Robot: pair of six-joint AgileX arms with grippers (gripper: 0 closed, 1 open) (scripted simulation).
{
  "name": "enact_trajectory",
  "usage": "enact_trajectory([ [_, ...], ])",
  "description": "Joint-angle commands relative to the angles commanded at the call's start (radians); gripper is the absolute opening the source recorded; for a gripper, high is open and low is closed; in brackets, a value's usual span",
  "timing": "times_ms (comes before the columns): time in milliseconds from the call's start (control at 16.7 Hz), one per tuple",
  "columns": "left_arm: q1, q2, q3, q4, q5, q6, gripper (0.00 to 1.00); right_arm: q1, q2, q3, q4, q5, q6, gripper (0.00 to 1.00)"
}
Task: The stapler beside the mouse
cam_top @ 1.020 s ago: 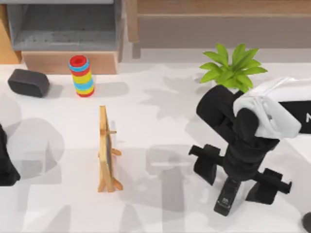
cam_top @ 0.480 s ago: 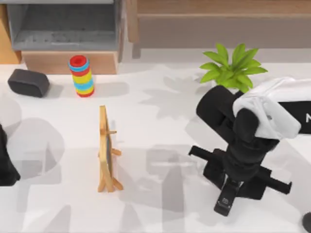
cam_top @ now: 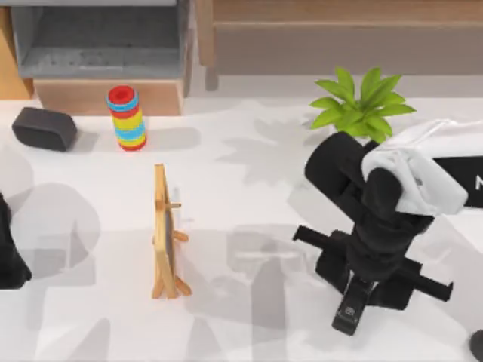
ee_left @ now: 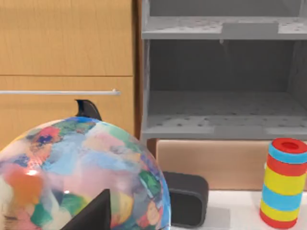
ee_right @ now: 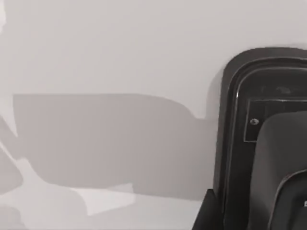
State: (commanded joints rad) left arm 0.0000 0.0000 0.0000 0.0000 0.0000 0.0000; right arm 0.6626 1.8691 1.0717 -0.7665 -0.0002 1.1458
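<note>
The stapler (cam_top: 346, 311), a slim black bar with small white marks, lies on the white table at the lower right of the top view. My right gripper (cam_top: 361, 282) reaches down over its far half, a black finger pressed in on each side, shut on it. The right wrist view shows the stapler's glossy black top (ee_right: 261, 139) close up against the table. A dark rounded thing (cam_top: 477, 345), cut off at the lower right corner, lies right of the stapler; I cannot tell whether it is the mouse. My left arm (cam_top: 9, 253) is parked at the left edge.
A wooden easel (cam_top: 164, 234) stands mid-table. At the back are a striped ring stack (cam_top: 127, 118), a wide black rounded block (cam_top: 44, 128) and a green plant (cam_top: 362, 102). The black piece at the right edge is part of my right arm. A colourful globe (ee_left: 76, 177) is close to the left wrist.
The right gripper's fingers, spread wide a second ago, have closed in onto the stapler's sides. The left arm has not moved.
</note>
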Motion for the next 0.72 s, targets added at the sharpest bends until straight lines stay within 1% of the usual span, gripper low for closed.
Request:
enact_trajectory([
  [360, 0.0, 0.0, 0.0, 0.0, 0.0, 0.0, 1.0, -0.001, -0.052, 0.056, -0.112, 0.0, -0.001, 0.0],
  [600, 0.0, 0.0, 0.0, 0.0, 0.0, 0.0, 1.0, -0.001, -0.051, 0.056, -0.109, -0.001, -0.002, 0.0],
  [720, 0.0, 0.0, 0.0, 0.0, 0.0, 0.0, 1.0, -0.005, -0.065, 0.07, -0.091, -0.004, -0.035, 0.0],
])
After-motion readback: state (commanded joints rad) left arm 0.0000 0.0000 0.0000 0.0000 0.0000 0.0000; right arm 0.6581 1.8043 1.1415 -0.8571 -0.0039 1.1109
